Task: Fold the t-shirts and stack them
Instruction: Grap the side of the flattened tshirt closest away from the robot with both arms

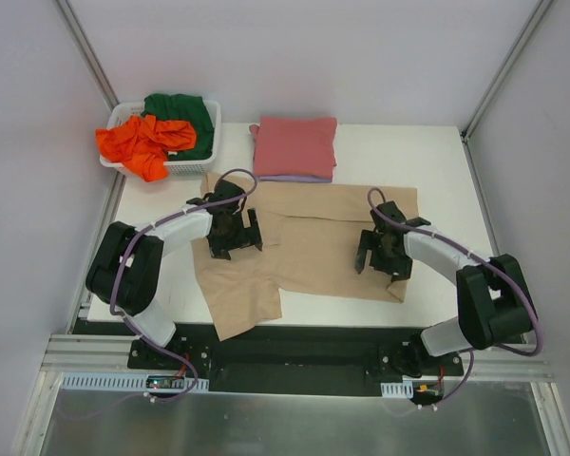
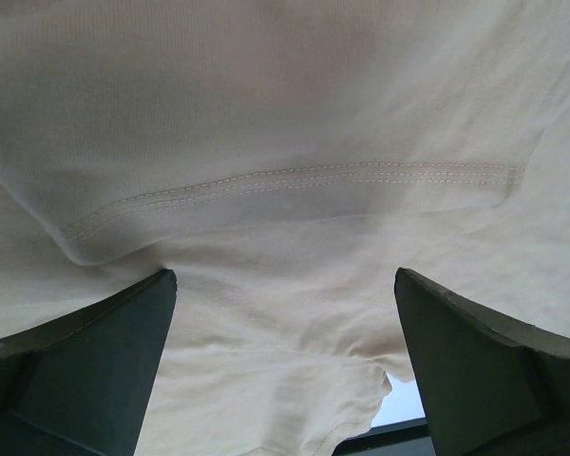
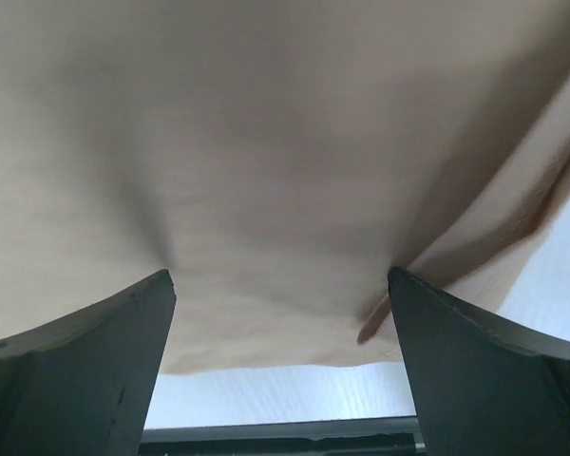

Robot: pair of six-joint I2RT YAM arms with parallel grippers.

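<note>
The tan t-shirt (image 1: 313, 237) is partly folded on the bench (image 1: 437, 161), long axis 9 to 3 o'clock; the left gripper (image 1: 233, 235) is held over its 9 o'clock end, the right gripper (image 1: 381, 256) over its 4 o'clock hem; both are spread, nothing pinched.

Five t-shirts are counted: this one; the pinkish-red t-shirt (image 1: 294, 144) on the lavender t-shirt (image 1: 299, 178) at 12; the orange t-shirt (image 1: 142, 142) and green t-shirt (image 1: 185, 114) in one basket (image 1: 185, 168) at 10.

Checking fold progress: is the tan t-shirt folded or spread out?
Partly folded: the tan t-shirt has its far side folded in but its near sleeve still sticking out, unlike the folded pinkish-red t-shirt behind it.

White table (image 1: 446, 161), pale grey walls (image 1: 304, 57), metal corner posts (image 1: 85, 52); even light
</note>
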